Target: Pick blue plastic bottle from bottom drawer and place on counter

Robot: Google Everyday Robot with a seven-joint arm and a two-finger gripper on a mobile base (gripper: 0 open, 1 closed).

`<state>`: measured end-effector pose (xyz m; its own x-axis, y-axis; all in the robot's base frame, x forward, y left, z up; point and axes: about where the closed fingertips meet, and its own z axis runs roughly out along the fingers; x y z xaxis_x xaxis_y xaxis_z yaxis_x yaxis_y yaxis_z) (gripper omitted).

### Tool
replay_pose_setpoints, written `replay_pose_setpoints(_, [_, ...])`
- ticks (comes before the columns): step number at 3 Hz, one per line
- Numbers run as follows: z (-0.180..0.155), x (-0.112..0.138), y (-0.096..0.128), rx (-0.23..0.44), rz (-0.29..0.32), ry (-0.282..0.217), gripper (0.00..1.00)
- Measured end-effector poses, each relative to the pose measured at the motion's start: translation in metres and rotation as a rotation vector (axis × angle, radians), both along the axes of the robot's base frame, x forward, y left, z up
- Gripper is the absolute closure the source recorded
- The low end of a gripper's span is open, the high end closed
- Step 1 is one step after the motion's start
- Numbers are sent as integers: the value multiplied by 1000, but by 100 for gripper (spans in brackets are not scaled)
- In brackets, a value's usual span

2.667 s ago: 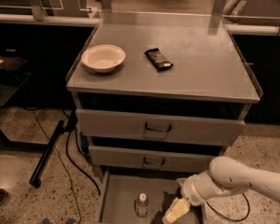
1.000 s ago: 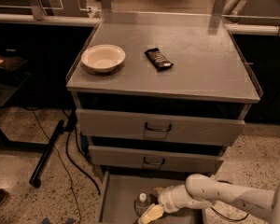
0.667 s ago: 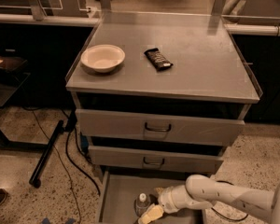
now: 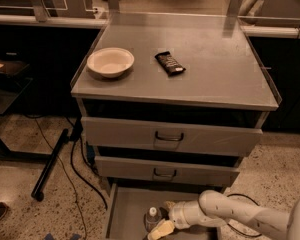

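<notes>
The blue plastic bottle, small and clear with a white cap, stands upright in the pulled-out bottom drawer, near its middle. My gripper is low in the drawer, right beside the bottle on its right. It is open, with one pale finger in front of the bottle and the other behind it. The white arm reaches in from the lower right. The counter is the grey metal top of the cabinet.
A white bowl and a dark snack bar lie on the counter's left half. The two upper drawers are shut. A black pole and cables lie on the floor left of the cabinet.
Since 2.7 s ago my gripper has moved left across the bottom drawer to the bottle. Over the last second it has hardly moved. The bottle stands where it was.
</notes>
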<state>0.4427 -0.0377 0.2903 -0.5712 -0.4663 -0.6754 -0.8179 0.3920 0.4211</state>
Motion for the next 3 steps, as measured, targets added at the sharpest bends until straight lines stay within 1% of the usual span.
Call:
replay_pose_setpoints(1, [-12,15,0,24,-16,-20,0])
replay_pose_setpoints(2, [-30,24,1,47,-31,-23,0])
replay_pose_setpoints(3, [-51,26,5,70,-40,-1,0])
